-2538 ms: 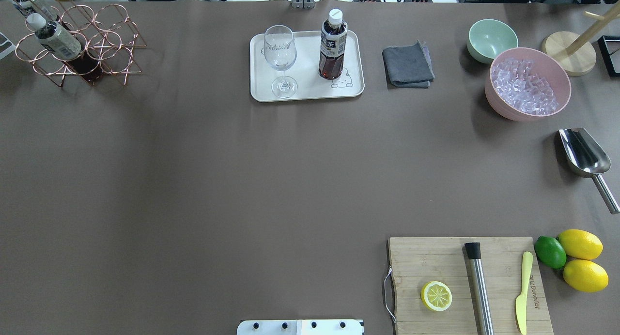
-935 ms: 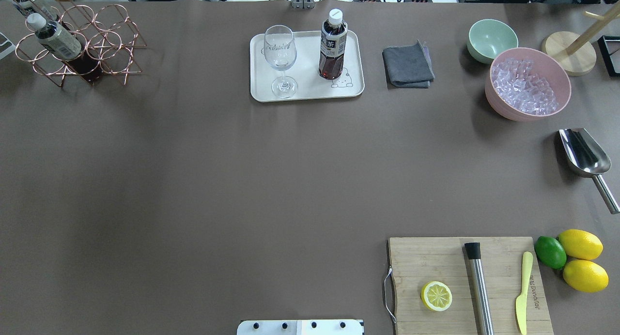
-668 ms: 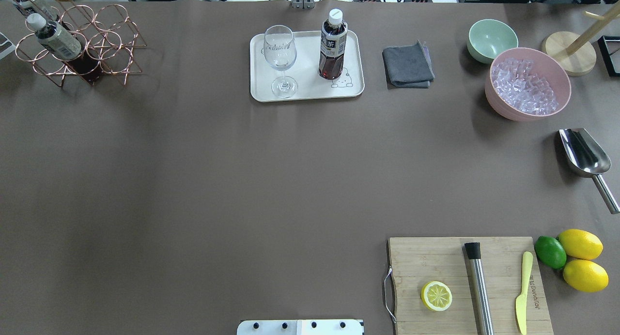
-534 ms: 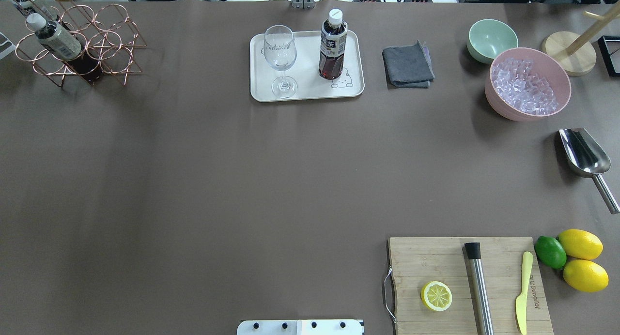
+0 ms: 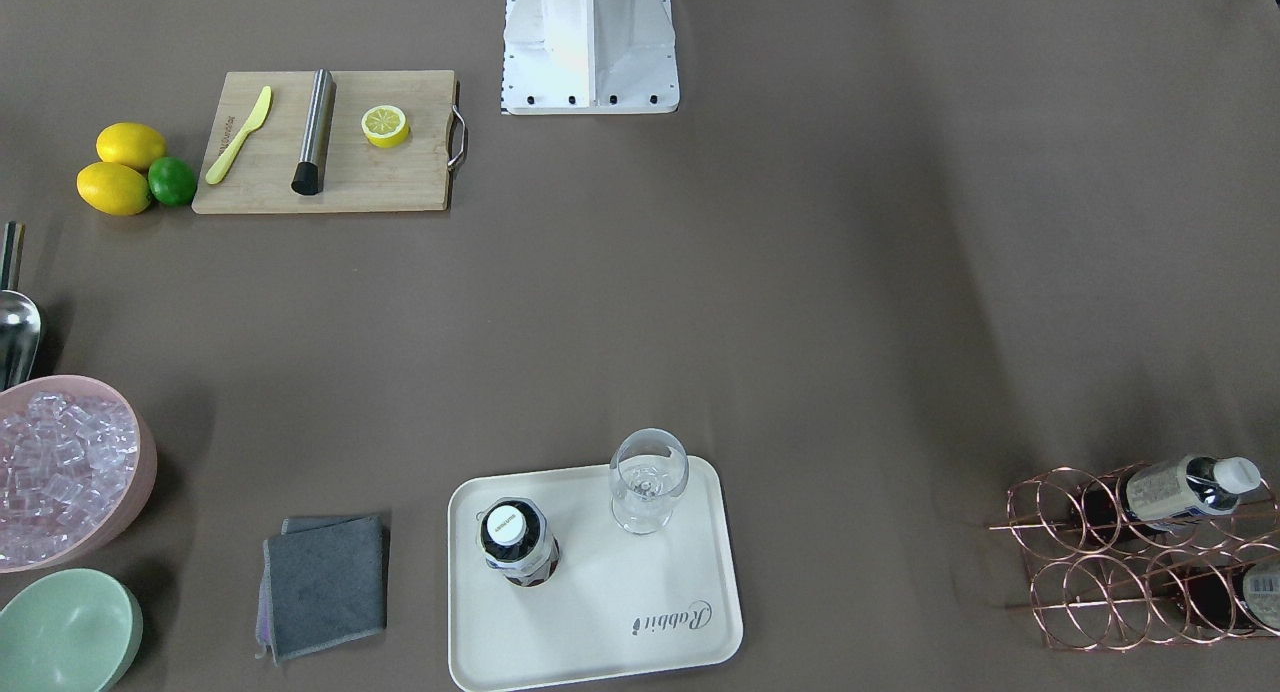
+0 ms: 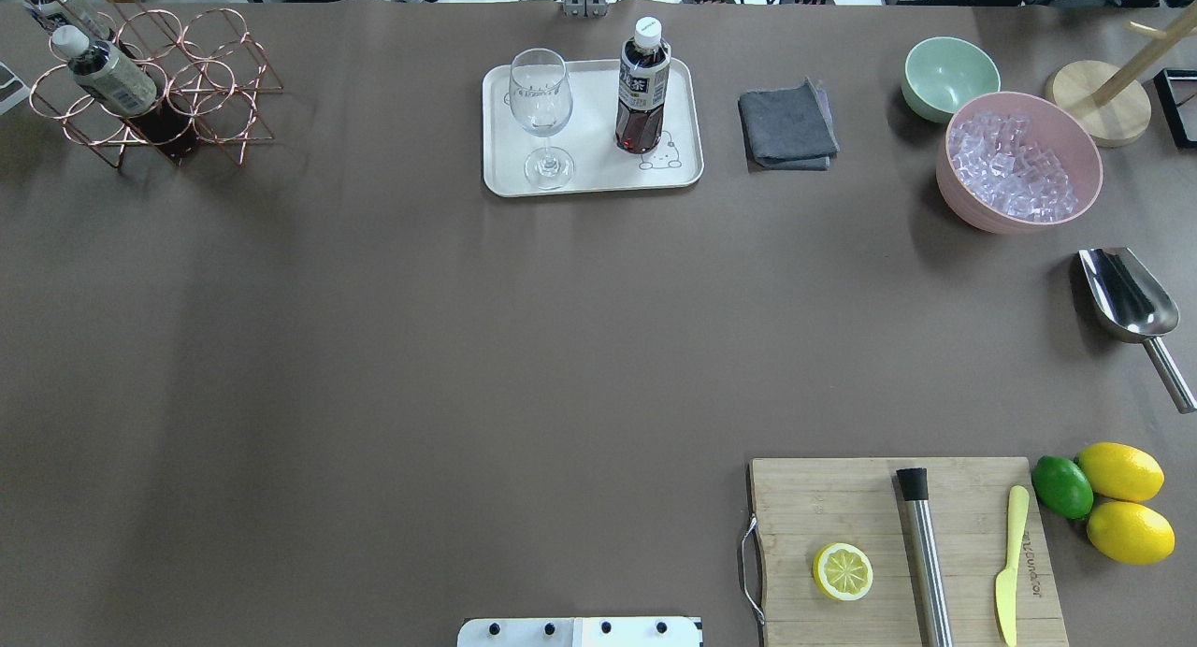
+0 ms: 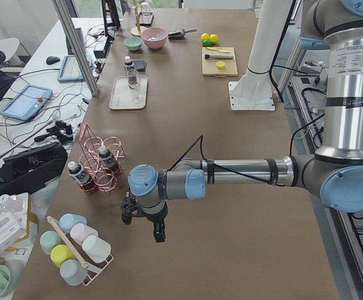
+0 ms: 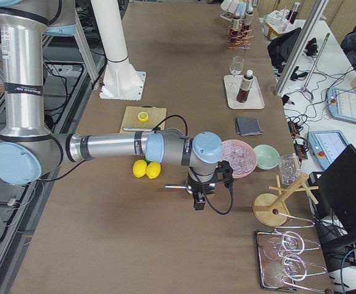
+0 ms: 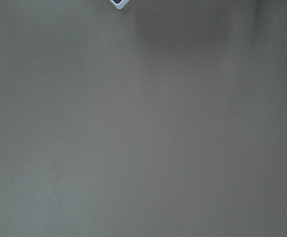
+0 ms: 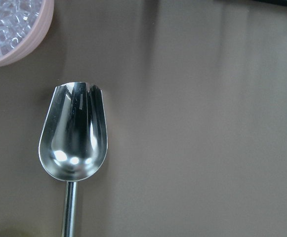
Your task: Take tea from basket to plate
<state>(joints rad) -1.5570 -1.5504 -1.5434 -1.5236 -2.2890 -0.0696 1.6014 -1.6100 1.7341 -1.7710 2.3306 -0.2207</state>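
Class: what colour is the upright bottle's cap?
White screw cap on clear dark-tea bottle; best in overhead exterior view.

wine glass (image 6: 540, 114), grey cloth (image 6: 787, 126), ice bowl (image 6: 1017, 161), scoop (image 6: 1127, 303)

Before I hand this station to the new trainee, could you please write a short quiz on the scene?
1. True or false: a tea bottle stands upright on the plate, beside the glass.
2. How many bottles lie in the basket?
3. What does the right wrist camera look down on? A. metal scoop B. lemon half C. grey cloth

Key: 1 true; 2 two; 3 A.
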